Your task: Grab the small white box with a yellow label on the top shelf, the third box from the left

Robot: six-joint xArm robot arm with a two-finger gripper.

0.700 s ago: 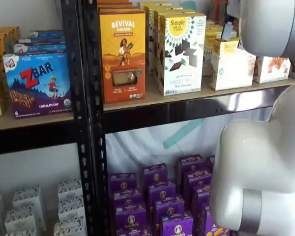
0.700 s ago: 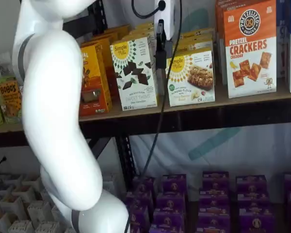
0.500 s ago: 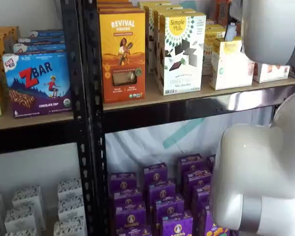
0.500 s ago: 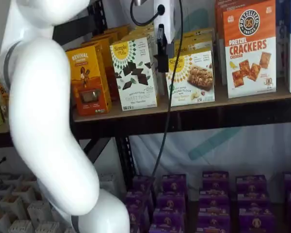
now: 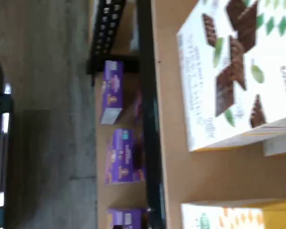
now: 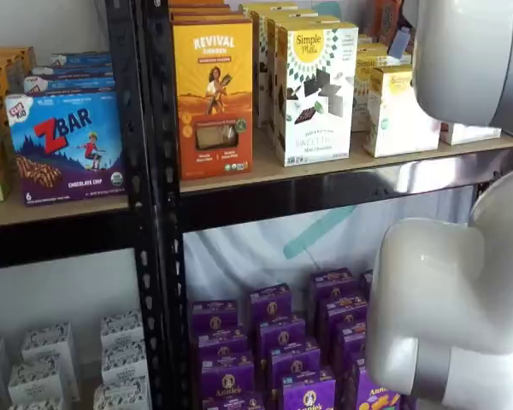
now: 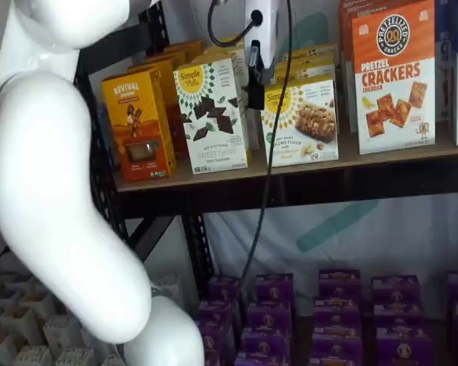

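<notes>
The small white box (image 7: 301, 122) stands on the top shelf (image 7: 382, 156), with a yellow label patch near its top and a green dot low on its front. It also shows in a shelf view (image 6: 399, 107) and at the edge of the wrist view (image 5: 224, 217). The taller white box with chocolate squares (image 7: 212, 114) stands just to its left. My gripper (image 7: 253, 95) hangs from its white body, with a black finger seen side-on in front of the small box's upper left edge. No gap between the fingers shows, and nothing is seen held.
An orange Revival box (image 6: 212, 98) and an orange pretzel cracker box (image 7: 393, 76) flank the two white boxes. The black beam (image 5: 148, 119) fronts the shelf. Purple boxes (image 6: 282, 342) fill the shelf below. My white arm (image 7: 61, 191) blocks part of both shelf views.
The arm's large links have swung aside, uncovering more of the orange box. The gripper has shifted slightly and stays at the small white box's upper left edge.
</notes>
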